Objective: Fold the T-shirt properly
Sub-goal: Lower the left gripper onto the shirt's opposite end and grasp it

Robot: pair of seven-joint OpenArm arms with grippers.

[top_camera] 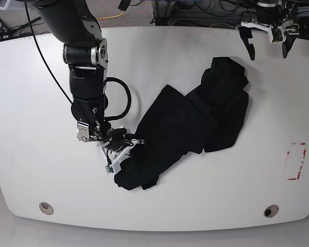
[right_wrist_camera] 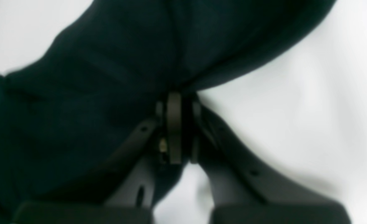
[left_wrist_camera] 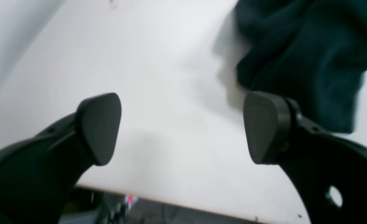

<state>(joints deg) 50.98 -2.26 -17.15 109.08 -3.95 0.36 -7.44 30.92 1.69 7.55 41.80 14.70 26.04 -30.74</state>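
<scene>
Lying crumpled in a diagonal heap across the middle of the white worktop, the T-shirt is unfolded. Right pincer — closed tight on a bunched edge at the heap's lower end. Left pincer — spread wide, holding nothing, beside the far end.

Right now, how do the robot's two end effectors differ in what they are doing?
The right end effector is shut on a bunched edge of the T-shirt; the left end effector is open and holds nothing. The right one sits low at the shirt's near end, over the middle of the table; the left one is by the table's far edge, apart from the cloth. Both have dark, rounded fingers.
</scene>
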